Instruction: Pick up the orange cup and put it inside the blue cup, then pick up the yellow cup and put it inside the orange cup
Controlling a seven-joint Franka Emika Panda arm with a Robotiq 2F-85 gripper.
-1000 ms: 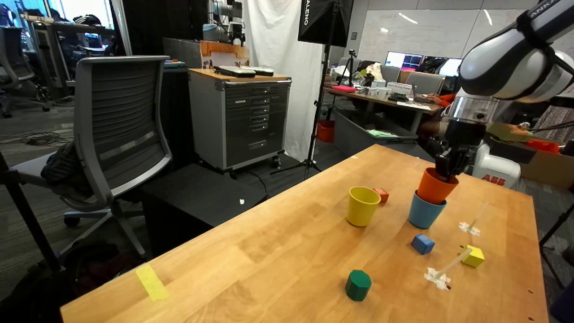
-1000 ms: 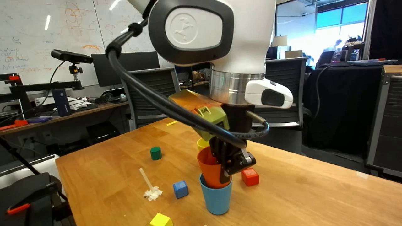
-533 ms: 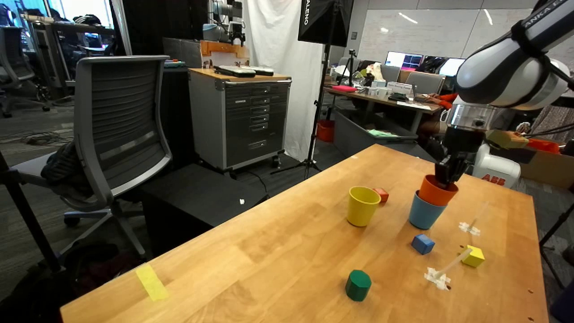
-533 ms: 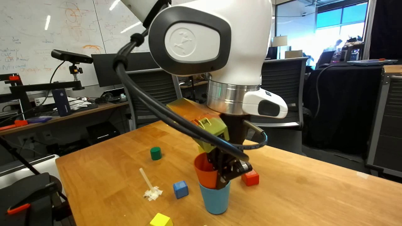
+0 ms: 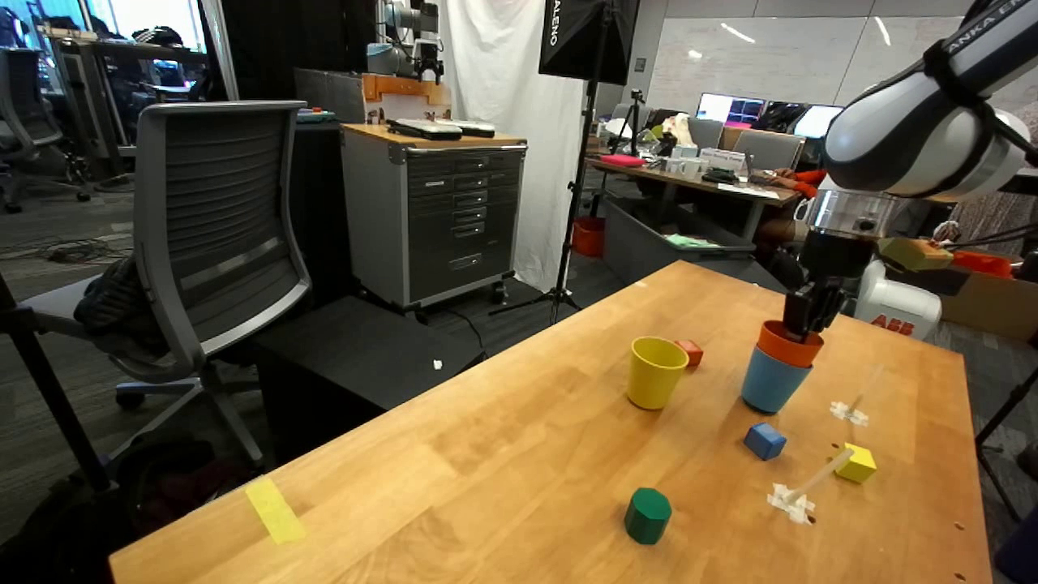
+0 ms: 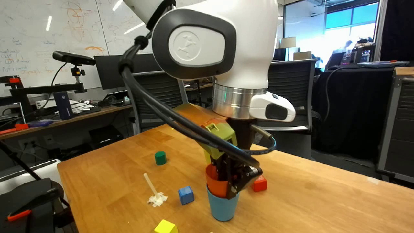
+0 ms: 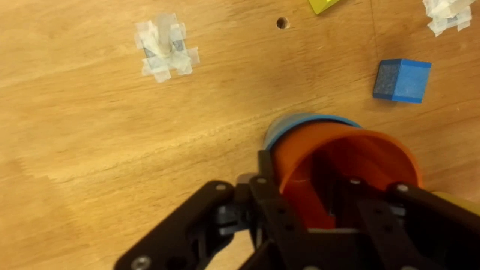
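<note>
Hand (image 7: 294, 165) astride rim of orange cup (image 5: 781, 349), itself inside blue cup (image 5: 774, 381)

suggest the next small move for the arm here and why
I'd probably lift the pincer straight up: the orange cup sits inside the blue cup, the fingers straddle the orange wall with a gap showing between them, and the yellow cup stands apart from both.

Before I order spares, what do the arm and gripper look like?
The arm is rounded and white, with an embossed cap in a dark surround, pale ANKA lettering, a silvery collar, black cables and a yellow-green housing. The gripper is black, with jointed fingers and metallic screws.
</note>
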